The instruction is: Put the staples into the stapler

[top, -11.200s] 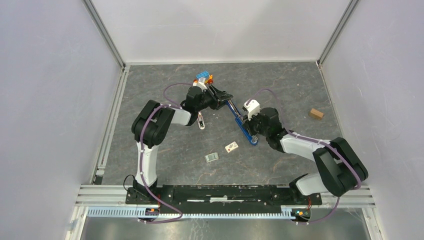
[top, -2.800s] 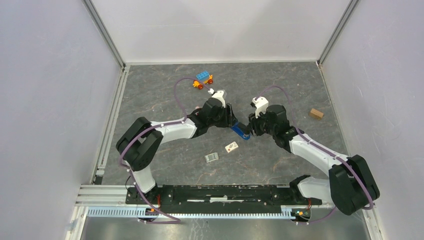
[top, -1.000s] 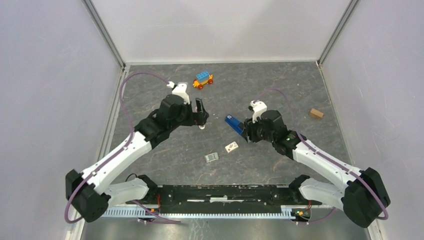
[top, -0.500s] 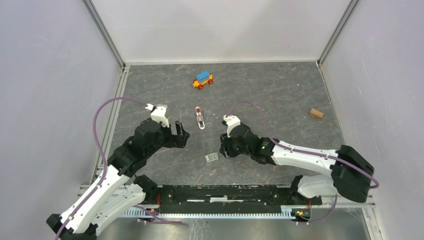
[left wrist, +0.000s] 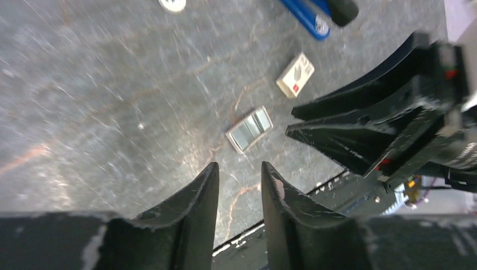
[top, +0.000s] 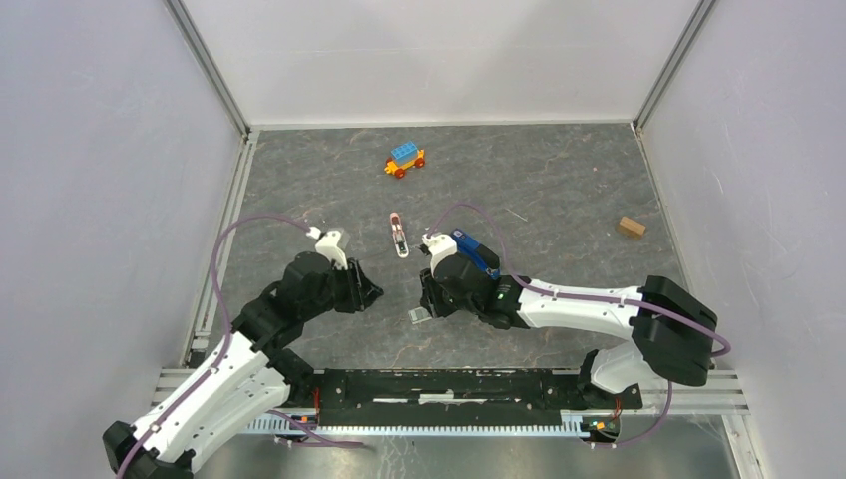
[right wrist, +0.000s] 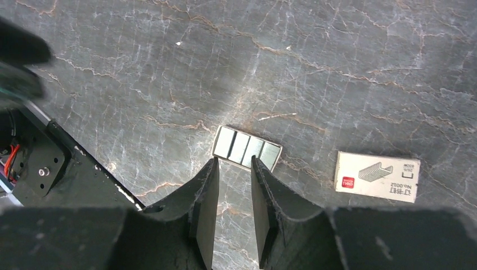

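From above, the left gripper (top: 367, 291) hangs low over the table (top: 559, 180). The right gripper (top: 423, 299) noses down right at the staples (top: 420, 315). The stapler (top: 475, 255) lies flat just behind the right wrist, held by nobody. The car (top: 404, 160) sits far back and the block (top: 630, 227) off to the right.

Left wrist view: the fingers (left wrist: 205, 191) stand a narrow slit apart with nothing between them. The staples (left wrist: 249, 129) lie ahead and the box (left wrist: 295, 75) beyond. The stapler's (left wrist: 306, 14) blue end pokes in at the top (the rest is cut off).

Right wrist view: the fingers (right wrist: 205, 197) are barely parted and empty, tips just short of the staples (right wrist: 246, 148). The box (right wrist: 377, 175) lies to the right, apart from them.
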Robot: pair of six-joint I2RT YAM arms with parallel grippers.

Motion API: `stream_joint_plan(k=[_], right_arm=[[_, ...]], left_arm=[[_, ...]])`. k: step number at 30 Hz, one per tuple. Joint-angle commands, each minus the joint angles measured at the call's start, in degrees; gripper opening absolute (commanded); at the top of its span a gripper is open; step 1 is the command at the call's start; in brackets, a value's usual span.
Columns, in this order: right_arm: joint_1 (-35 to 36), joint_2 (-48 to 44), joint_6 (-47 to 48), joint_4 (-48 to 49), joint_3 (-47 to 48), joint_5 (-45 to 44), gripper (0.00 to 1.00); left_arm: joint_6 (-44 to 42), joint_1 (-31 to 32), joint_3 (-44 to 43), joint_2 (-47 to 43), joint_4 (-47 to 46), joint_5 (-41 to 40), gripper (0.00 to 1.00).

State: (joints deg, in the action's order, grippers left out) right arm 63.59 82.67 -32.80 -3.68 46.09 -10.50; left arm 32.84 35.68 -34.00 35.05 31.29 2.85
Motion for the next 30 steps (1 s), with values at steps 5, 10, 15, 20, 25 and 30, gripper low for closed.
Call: stream_joint_plan(k=[5, 10, 15, 20, 25, 30], right_arm=[[0.0, 2.7, -2.2, 4.0, 0.4, 2.2, 0.33], [0.0, 4.4, -2.5, 8.5, -0.5, 5.1, 0.33], [-0.4, 6.0, -4.6, 13.5, -2.1, 8.1, 0.42], [-0.5, 7.0, -6.4, 16.2, -3.6, 9.9, 0.47], [-0.7, 6.2, -8.9, 18.7, -5.7, 8.7, 0.55], [-0.8, 6.3, -10.2, 20.1, -6.6, 8.8, 0.59]], left_arm=[[15.2, -0.3, 15.3, 4.0, -20.6, 12.6, 0.25], [17.0, -0.3, 21.1, 10.8, -30.9, 13.4, 0.13], [17.4, -0.2, 24.2, 17.4, -39.8, 12.3, 0.09], [18.2, -0.2, 25.7, 21.3, -45.1, 12.6, 0.09], [19.3, -0.3, 26.5, 23.9, -49.4, 12.3, 0.09], [19.5, -0.3, 27.1, 25.3, -51.3, 12.5, 0.09]])
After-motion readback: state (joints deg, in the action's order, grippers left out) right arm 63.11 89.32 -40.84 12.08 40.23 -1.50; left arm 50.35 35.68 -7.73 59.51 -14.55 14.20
